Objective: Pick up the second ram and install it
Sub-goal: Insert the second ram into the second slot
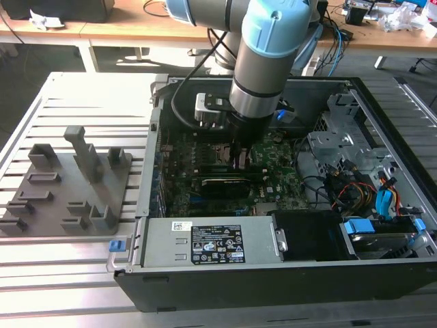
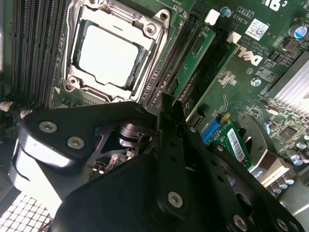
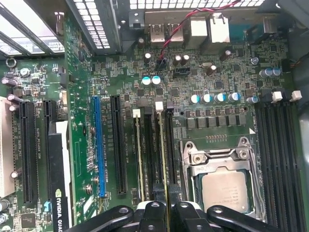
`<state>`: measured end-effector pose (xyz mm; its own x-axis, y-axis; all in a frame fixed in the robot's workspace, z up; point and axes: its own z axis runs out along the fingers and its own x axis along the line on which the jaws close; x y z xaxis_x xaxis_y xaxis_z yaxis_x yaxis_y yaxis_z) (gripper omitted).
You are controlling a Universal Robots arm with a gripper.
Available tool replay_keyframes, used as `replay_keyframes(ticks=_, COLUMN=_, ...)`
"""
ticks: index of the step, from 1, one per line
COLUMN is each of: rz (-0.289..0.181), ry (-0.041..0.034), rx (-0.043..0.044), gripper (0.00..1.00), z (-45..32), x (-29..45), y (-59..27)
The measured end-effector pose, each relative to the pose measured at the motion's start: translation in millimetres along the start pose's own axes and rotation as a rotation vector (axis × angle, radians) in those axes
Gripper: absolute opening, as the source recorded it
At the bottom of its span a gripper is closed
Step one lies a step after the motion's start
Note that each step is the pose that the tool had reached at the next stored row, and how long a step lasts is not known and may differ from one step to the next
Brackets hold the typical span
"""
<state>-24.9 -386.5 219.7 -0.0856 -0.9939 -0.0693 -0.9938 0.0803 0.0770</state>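
Your gripper [image 1: 240,162] stands deep inside the open case [image 1: 382,102], jaws clamped on the second ram [image 3: 162,159], which sits edge-up in a slot just beside the CPU socket [image 3: 224,186]. In the first wrist view the stick's long axis runs along the slot, from the jaws toward the white latch [image 3: 159,106] at its far end, parallel to the socket's side. A second stick [image 3: 139,159] stands in a slot close by on the side away from the socket, with a black slot between the two, so room is tight on both flanks of the ram. In the second wrist view the gripper [image 2: 166,108] meets the ram around the middle of its length, the ram [image 2: 193,55] running on both ways from it past the CPU socket [image 2: 113,53]. Beyond the slots lie a blue slot [image 3: 98,145] and a graphics card [image 3: 60,179]. In the exterior view, the power supply [image 1: 212,240] lines the case's near edge, cables [image 1: 362,188] crowd the exterior view's right, and the grey holder [image 1: 72,181] sits apart on the desk [image 1: 89,92] to the exterior view's left.
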Motion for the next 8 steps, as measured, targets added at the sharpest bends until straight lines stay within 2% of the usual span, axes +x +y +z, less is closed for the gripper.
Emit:
replay_keyframes(ticks=2, rz=0.0, ry=0.0003, rx=-0.0001, gripper=0.14, z=3.9, x=0.3, y=-0.3)
replay_keyframes(ticks=5, rz=0.0, ry=-0.001, rx=0.0003, gripper=0.15, z=5.0, x=0.1, y=-0.4)
replay_keyframes(ticks=6, rz=0.0, ry=-0.0003, rx=0.0001, gripper=0.22, z=4.9, x=0.2, y=-0.3)
replay_keyframes(ticks=7, rz=0.0, ry=0.0002, rx=0.0, gripper=0.22, z=4.8, x=0.3, y=-0.3)
replay_keyframes(ticks=8, rz=0.0, ry=0.001, rx=0.0001, gripper=0.22, z=1.0, x=-0.1, y=-0.1)
